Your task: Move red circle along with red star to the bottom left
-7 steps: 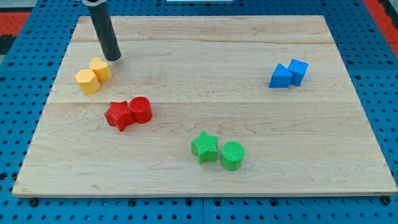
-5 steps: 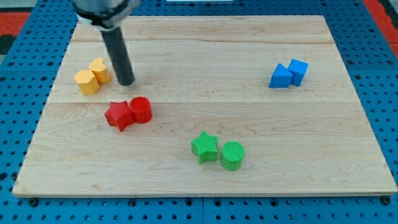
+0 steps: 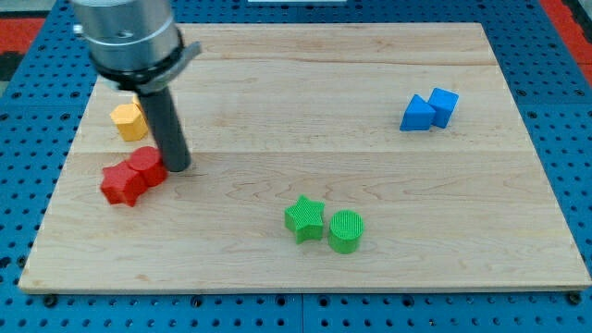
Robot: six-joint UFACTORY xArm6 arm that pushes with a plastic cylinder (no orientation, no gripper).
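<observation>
1. Two red blocks: one red circle [image 3: 148, 164] touching my tip [image 3: 178, 166] on its view-left side, and one red star [image 3: 121, 183] just beyond it, further to the view's left and slightly lower.
2. One yellow block [image 3: 127, 121] in plain sight, up and to the view's left of my tip; the rod hides whatever is beside it.
3. Two green blocks: one green star [image 3: 304, 218] and one green circle [image 3: 346, 230], both down and to the view's right of my tip.
4. Two blue blocks: one blue triangle [image 3: 418, 114] and one blue cube [image 3: 443, 105], far to the view's right of my tip.
5. One wooden tabletop [image 3: 305, 65] carries all of them.
</observation>
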